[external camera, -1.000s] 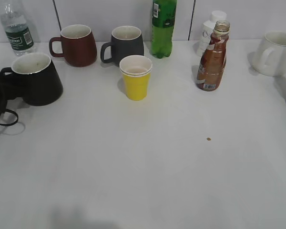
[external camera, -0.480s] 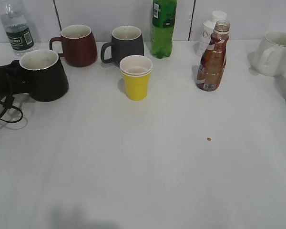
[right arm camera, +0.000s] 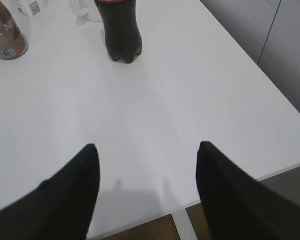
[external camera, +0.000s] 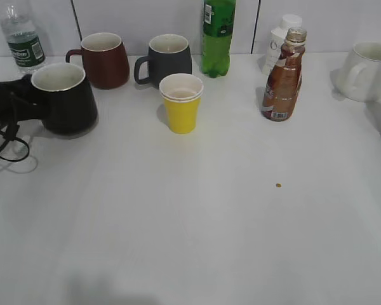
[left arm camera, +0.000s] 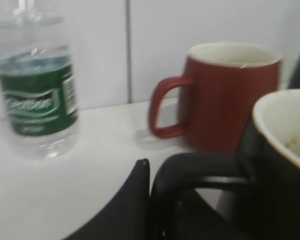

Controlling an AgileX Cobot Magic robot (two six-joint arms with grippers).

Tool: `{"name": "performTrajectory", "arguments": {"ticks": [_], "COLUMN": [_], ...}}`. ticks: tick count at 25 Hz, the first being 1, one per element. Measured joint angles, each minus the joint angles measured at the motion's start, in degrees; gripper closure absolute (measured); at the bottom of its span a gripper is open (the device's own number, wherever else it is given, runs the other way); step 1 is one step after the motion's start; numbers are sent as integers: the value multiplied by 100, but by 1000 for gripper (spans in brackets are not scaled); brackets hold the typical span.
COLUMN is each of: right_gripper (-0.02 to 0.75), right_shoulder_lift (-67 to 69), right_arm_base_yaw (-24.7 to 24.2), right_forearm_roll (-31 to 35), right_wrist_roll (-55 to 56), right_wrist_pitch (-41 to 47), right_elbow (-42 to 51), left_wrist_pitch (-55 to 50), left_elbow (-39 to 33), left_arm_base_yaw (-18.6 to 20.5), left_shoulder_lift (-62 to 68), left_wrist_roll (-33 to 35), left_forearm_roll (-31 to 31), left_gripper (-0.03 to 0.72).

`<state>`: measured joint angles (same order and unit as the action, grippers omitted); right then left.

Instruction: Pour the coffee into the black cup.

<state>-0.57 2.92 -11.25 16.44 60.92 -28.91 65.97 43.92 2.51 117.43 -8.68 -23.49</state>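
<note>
The left gripper (external camera: 19, 105) pinches the handle of the shiny black mug (external camera: 63, 98), which next needs bringing near the small brown coffee bottle (external camera: 282, 76)

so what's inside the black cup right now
The black cup shows a white interior with a few faint brownish specks near the rim in the left wrist view; no coffee is visible. Its bottom is hidden by the rim.

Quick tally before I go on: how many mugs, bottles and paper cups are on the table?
Mugs: 4 (black, maroon, grey, white)
Bottles: 5 (water, green, white, coffee, dark cola)
Paper cups: 1 (yellow)
Total: 10
</note>
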Motion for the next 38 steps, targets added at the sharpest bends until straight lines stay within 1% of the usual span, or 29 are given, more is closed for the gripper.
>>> {"name": "performTrajectory", "arguments": {"ticks": [11,15,18,23,26,31,35,37,38], "right_gripper": [256,256,256,256,256,256,256,256,256], "right_shoulder_lift": [0,0,0,0,0,0,0,101,216], "right_arm_base_yaw": [0,0,0,0,0,0,0,0,0], "right_forearm_roll": [0,0,0,0,0,0,7,84,140], "right_wrist_roll": [0,0,0,0,0,0,-75,-357,-517], "right_wrist_pitch": [0,0,0,0,0,0,-24,-238,-480], "right_elbow": [0,0,0,0,0,0,0,-41,-77], "left_wrist_pitch": [29,37,42,21,-116,-212,-230,-241,-241], "left_elbow": [0,41,295,989,1349,1440,1442,1442,1442], "left_arm_base_yaw": [-45,-307,-535,-891,-1061,-1151,-1151,-1151,-1151], "left_shoulder_lift": [-460,-585,-610,-635,-646,-646,-646,-646,-646], "left_wrist_roll": [-1291,-1471,-1910,-2752,-3087,-3252,-3278,-3287,-3292], "left_forearm_roll": [-1636,-1929,-2581,-3789,-4291,-4513,-4523,-4523,-4523], "left_gripper": [648,648,648,648,648,648,648,648,648]}}
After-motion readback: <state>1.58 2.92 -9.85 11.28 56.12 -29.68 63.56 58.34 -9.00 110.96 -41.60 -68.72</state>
